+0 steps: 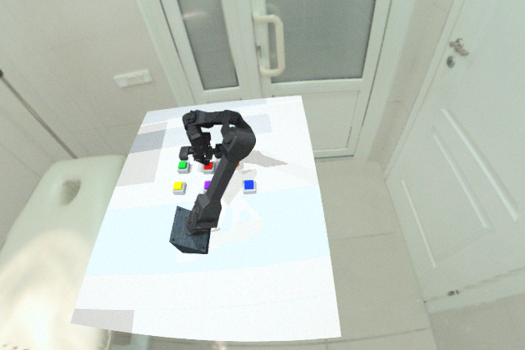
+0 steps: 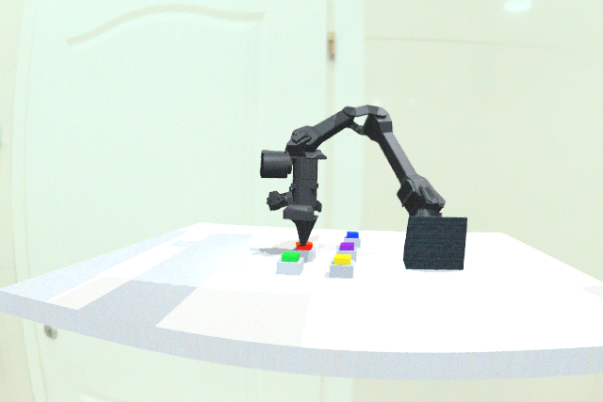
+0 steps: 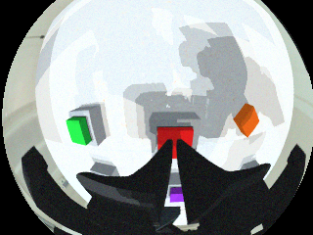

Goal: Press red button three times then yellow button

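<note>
Going left to right in the exterior view, the green button (image 2: 290, 256) sits nearest the front at the left of the cluster, and just behind it the red button (image 2: 304, 245) lies directly under the gripper (image 2: 304, 238), whose fingers are drawn together into a single point with nothing between them. That point appears to rest on the red cap, though whether the cap has reached the bottom of its travel cannot be told from here. One risk is a shallow press: if the tip lifts before the cap reaches the bottom of its travel, the press may not count, and the sequence of three red presses would be thrown off. In the wrist view the tip sits at about the centre of the red cap, but a large drift toward the camera side could let it slip off the edge, probably onto the white housing. Further right stand the purple button (image 2: 347, 246) and the yellow button (image 2: 342, 259), with the blue button (image 2: 351, 234) behind them. When the arm later crosses to yellow, too low a path could brush purple, which sits just beside it. An orange block (image 3: 246, 119) lies to the right of red in the wrist view, and a sideways swing could knock it.
</note>
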Tool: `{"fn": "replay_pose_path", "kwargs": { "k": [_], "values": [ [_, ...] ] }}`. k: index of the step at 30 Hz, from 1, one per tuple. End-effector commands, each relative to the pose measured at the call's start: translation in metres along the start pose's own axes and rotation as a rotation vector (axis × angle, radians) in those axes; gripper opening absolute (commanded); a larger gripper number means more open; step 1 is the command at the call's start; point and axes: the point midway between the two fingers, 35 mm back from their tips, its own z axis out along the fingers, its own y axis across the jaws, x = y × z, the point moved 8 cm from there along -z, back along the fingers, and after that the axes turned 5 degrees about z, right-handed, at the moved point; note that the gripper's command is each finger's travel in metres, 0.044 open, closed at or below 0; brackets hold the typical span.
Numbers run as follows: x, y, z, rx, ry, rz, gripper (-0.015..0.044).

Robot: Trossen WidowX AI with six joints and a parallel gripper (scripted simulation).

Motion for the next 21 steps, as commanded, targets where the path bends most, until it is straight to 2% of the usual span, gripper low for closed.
{"fn": "replay_pose_path", "kwargs": {
  "k": [1,9,14,21],
  "values": [
    [0.002,-0.001,0.003,0.007,0.006,-0.007,0.0020],
    [0.002,-0.001,0.003,0.007,0.006,-0.007,0.0020],
    [0.002,0.000,-0.032,0.006,0.006,-0.007,0.0020],
    [0.002,0.000,-0.029,0.006,0.006,-0.007,0.0020]
  ]
}}
